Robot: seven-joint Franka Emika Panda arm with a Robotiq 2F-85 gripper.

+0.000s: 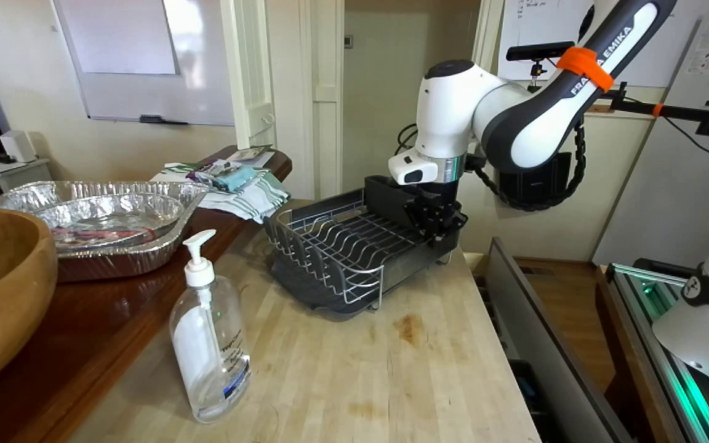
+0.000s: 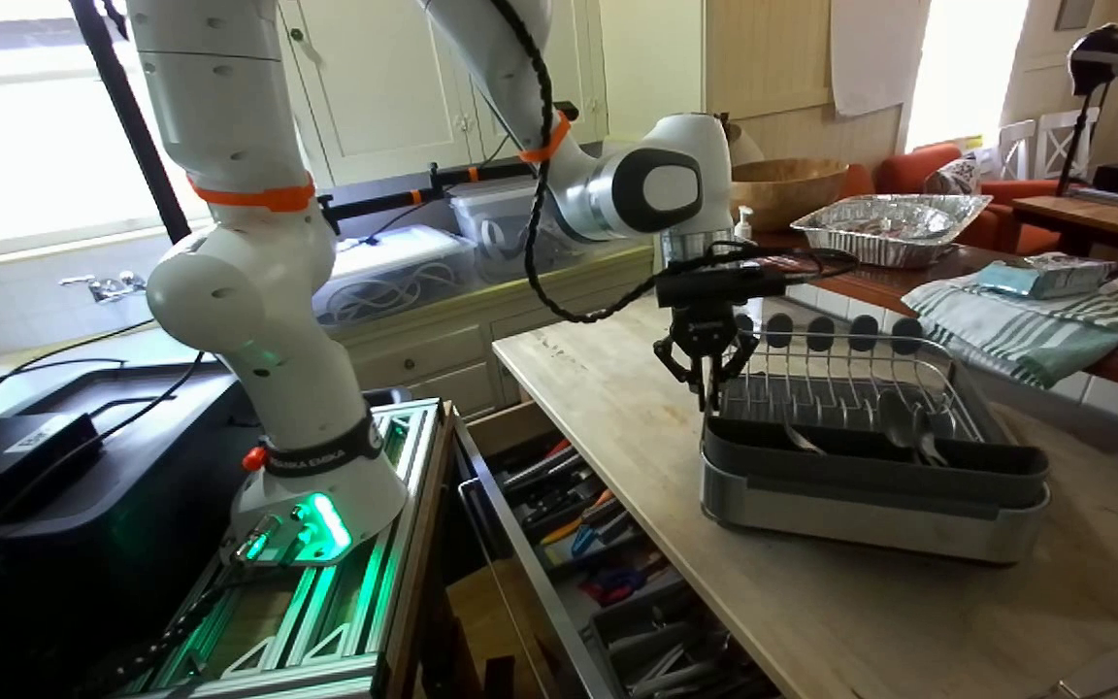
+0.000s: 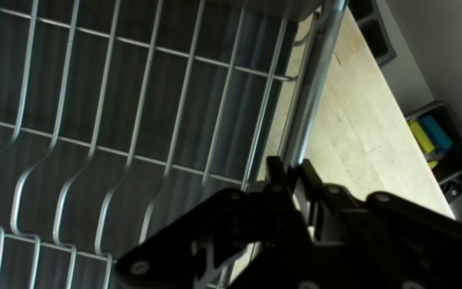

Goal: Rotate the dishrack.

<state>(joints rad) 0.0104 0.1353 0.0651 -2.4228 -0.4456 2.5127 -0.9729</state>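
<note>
The dishrack [image 1: 404, 271], a metal wire rack with a dark grey tray under it, stands on the pale wooden worktop [image 1: 354, 381]. At one end, in an exterior view, is a grey caddy [image 2: 870, 495] with several utensils in it. My gripper [image 2: 709, 398] points down at the rack's side nearest the drawer. In the wrist view its fingertips straddle the rack's metal side rim [image 3: 317, 80], shut on it close to the caddy corner. The part of the rim right between the pads is hidden by the fingers.
An open drawer [image 1: 539, 326] of utensils runs along the worktop edge below the arm. A soap bottle [image 1: 210, 344] stands in front of the rack. A foil pan [image 1: 164, 246], a wooden bowl [image 1: 4, 289] and striped towels [image 1: 250, 197] are on the adjoining red-brown table.
</note>
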